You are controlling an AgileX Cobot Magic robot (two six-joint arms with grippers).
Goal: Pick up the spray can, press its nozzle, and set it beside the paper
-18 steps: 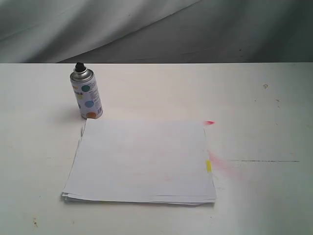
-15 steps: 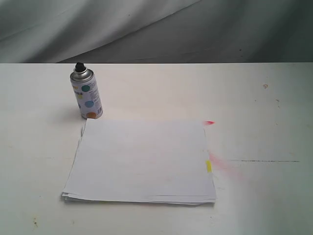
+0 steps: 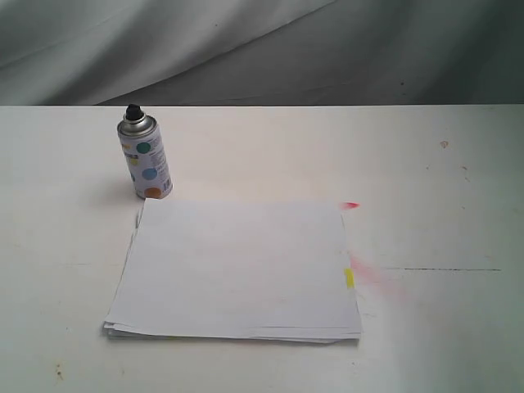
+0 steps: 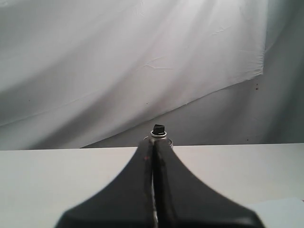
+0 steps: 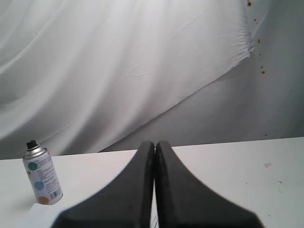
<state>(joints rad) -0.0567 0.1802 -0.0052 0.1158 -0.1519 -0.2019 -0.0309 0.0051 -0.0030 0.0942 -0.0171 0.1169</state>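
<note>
The spray can (image 3: 146,164) stands upright on the white table (image 3: 434,172) with its black nozzle (image 3: 133,110) on top. It is just beside the far-left corner of the paper (image 3: 237,270), at about eleven o'clock from the stack's middle. A yellow mark (image 3: 349,277) sits on the paper's three o'clock edge. The left gripper (image 4: 153,144) and right gripper (image 5: 155,144) hold nothing, jaws pressed together.

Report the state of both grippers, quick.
Left gripper: closed, holding nothing.
Right gripper: closed, holding nothing.
</note>
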